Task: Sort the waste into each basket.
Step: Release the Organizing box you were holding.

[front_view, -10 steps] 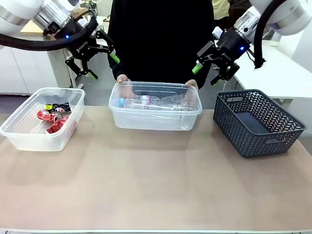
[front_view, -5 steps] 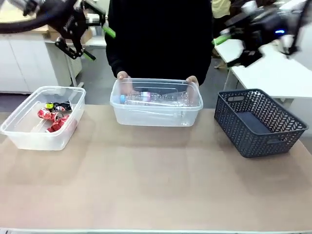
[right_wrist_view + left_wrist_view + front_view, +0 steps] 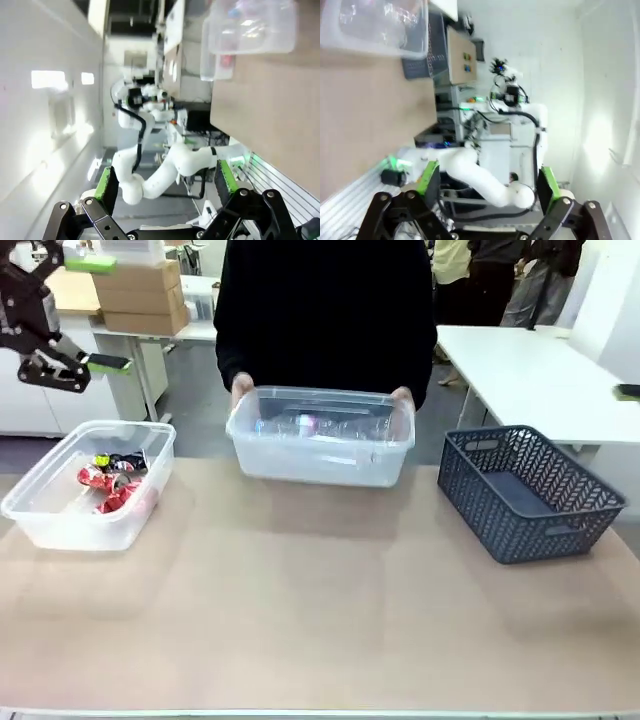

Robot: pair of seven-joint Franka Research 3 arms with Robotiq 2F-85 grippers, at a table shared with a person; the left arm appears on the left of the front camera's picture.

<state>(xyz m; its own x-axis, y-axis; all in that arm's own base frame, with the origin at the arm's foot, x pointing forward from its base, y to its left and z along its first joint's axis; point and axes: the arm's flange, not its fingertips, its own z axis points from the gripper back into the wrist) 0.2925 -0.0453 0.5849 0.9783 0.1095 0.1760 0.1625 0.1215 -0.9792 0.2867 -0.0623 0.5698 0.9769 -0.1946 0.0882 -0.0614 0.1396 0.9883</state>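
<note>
You see 2 clear tubs and 1 dark grey basket point(image 3: 530, 492) on the brown table point(image 3: 320, 620). The left tub point(image 3: 45, 508) sits on the table at the picture's left in the front view; crushed red cans point(image 3: 110, 480) lie in its far end. The middle tub point(image 3: 322, 462) is held by the person in black, one hand point(image 3: 241, 387) at its left far corner, the other hand point(image 3: 402, 396) at its right far corner. Its base looks lifted just clear of the table. Clear bottles point(image 3: 320, 426) lie inside it, one showing a pink patch; detail is blurred through the wall. The grey basket stands on the table at the right, apart from the middle tub.

Left gripper point(image 3: 75, 360): you find it at the top left edge of the front view, high above the table, well clear of the left tub, only partly in frame. In the left wrist view the left gripper point(image 3: 487, 185) has its fingers spread wide with nothing between the green pads point(image 3: 428, 176). That view is rolled sideways and looks toward the room, with the table edge and the middle tub point(image 3: 380, 30) at the upper left.

Right gripper point(image 3: 162, 182): only a fingertip shows at the right edge of the front view. In the right wrist view its fingers stand wide apart, green pads point(image 3: 103, 181) bare, holding nothing. The middle tub point(image 3: 250, 27) shows at the upper right of that view, with the left tub point(image 3: 212, 62) past it, partly hidden.
</note>
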